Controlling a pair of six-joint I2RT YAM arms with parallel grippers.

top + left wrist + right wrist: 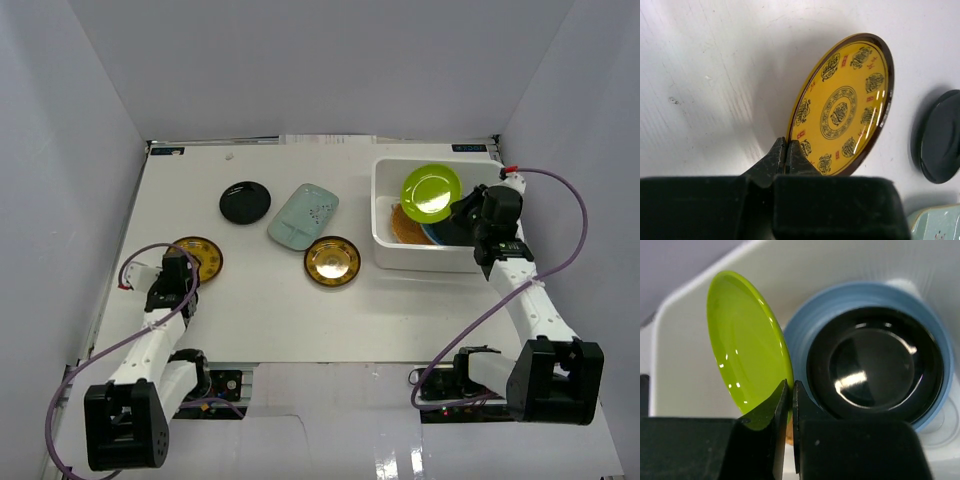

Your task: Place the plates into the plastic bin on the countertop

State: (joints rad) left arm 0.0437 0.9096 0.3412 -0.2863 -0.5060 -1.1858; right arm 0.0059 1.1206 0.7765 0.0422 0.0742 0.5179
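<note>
Your left gripper sat closest to the lens, jaws clenched on the near rim of a gold-centred plate. That plate stood tilted up off the countertop; you could not tell whether its far edge touched the surface.

From that grip the plastic bin lay well apart, across the table to your right and a little farther back. The straight line there passed close to the second gold plate, with the grey-green dish just behind it. The loose black plate sat just beyond the held plate, off that line.

Your right gripper was much the nearer to the bin. Its jaws were pinched on the lower rim of the lime-green plate, which it held on edge inside the bin's walls. Beside that plate lay the light-blue plate with the nested black plate resting in it. The woven tan plate showed at the bin's left side, partly under the others.

You would probably have needed to lift the gold-centred plate clear of the dishes in between. You would likely also have needed the right arm out of the bin before bringing the left one in.
</note>
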